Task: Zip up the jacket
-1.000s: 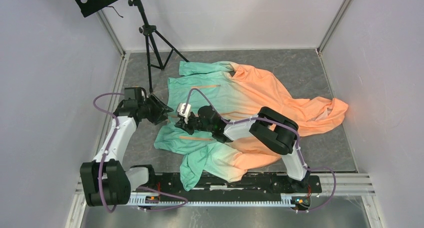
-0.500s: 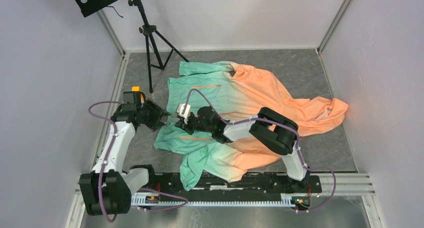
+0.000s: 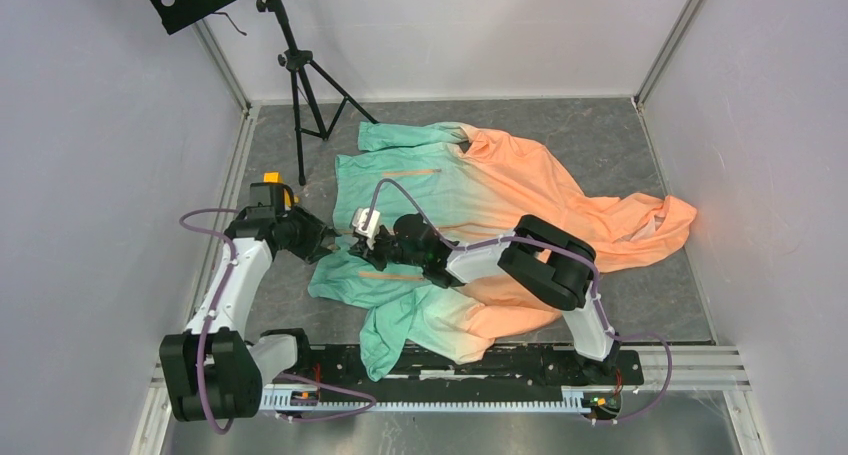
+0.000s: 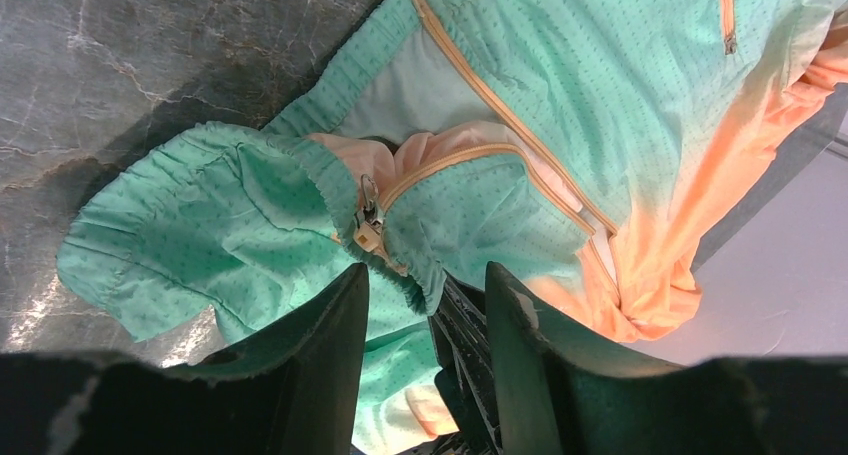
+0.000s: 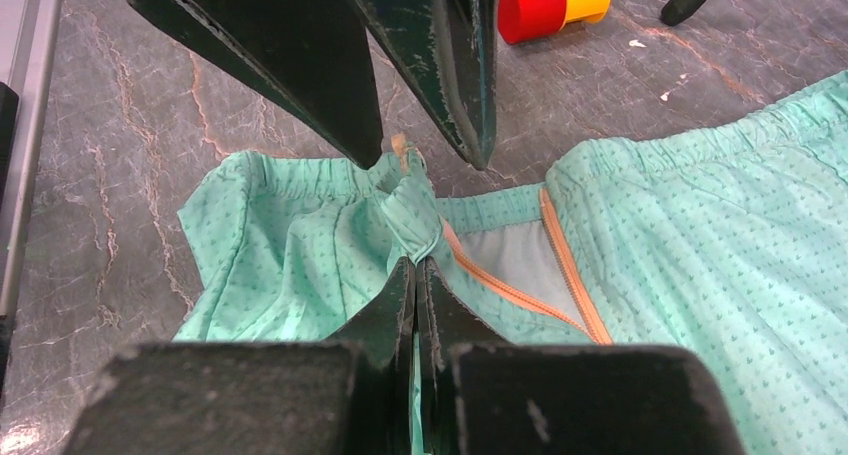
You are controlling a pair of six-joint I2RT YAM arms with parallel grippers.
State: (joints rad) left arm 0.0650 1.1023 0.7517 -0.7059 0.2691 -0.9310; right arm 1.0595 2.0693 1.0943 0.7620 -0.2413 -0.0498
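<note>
- We see a white-linked, black-jointed left arm [image 3: 232, 285] and its matching right arm [image 3: 590, 320].
- We note purple cables [image 3: 207, 320] along both.
- We find scuffed black wedge-shaped fingers [image 4: 320, 365].

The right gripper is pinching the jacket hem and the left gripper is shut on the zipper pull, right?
No. The left gripper is open, jaws apart near the zipper pull, per the left wrist view. The right gripper does pinch the jacket hem.

The dotted jacket [image 3: 470, 190] fades mint green to peach orange, its zipper [image 4: 500, 110] orange, the table [image 3: 615, 135] marbled grey.
</note>
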